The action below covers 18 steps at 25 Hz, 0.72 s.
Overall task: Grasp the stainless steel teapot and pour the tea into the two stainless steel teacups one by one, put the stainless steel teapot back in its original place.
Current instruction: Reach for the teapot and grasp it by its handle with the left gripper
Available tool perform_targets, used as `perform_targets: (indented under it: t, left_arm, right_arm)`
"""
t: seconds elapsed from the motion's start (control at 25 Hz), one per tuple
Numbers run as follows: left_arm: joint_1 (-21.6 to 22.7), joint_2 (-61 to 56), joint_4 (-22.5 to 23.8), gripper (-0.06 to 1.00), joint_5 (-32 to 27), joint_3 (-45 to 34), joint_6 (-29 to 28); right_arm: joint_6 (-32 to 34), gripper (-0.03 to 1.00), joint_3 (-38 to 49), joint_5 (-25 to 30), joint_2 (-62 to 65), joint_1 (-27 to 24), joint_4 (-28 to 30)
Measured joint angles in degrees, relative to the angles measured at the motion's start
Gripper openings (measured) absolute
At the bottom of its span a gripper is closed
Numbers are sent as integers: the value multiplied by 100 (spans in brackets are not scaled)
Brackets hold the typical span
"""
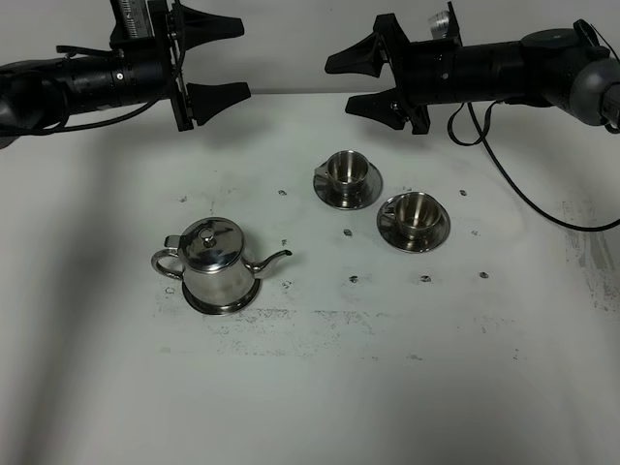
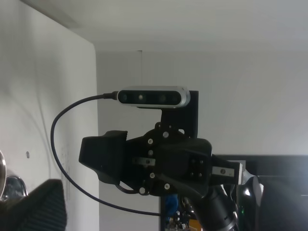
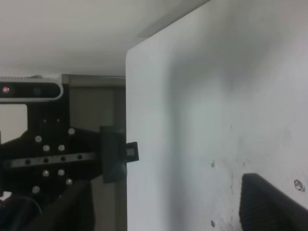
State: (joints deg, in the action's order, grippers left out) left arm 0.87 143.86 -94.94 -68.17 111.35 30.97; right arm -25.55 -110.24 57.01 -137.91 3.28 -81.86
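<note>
Two grippers: your left gripper (image 1: 235,60) and right gripper (image 1: 341,87) both hang high over the far side of the table (image 1: 407,397), jaws spread wide, with nothing in either.
Teapot: the teapot (image 1: 213,257) stands upright with its lid on, on its coaster (image 1: 225,308). It is below the left gripper and out toward the table's near side.
Nearer arm: left. The right gripper is well apart from the pot, across the middle.
Long axis: the loop handle (image 1: 165,263) lies on the left arm's side. The spout (image 1: 276,259) points away from it toward the right arm's side. I judge you would come down and set the jaws across the handle.
Cups: the back cup (image 1: 347,172) and front cup (image 1: 415,215) stand below the right gripper, just beside each other and well apart from the spout.
Room: bare table lies all round the pot, and no edge is close to it.
Tea: not visible under the lid.
Wrist views: the left shows mostly the opposite arm, the right mostly bare table and wall, so you probably cannot line up the grasp from them yet.
</note>
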Motion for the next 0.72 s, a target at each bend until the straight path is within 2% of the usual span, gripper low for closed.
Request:
perform_targets:
  t: [0.52, 0.72]
  left_arm:
    - [0, 0, 0, 77, 0, 0, 29]
    - [0, 0, 0, 77, 0, 0, 29]
  right_arm:
    - [-80, 60, 0, 4, 0, 0, 0]
    - [-156, 60, 0, 10, 0, 0, 228]
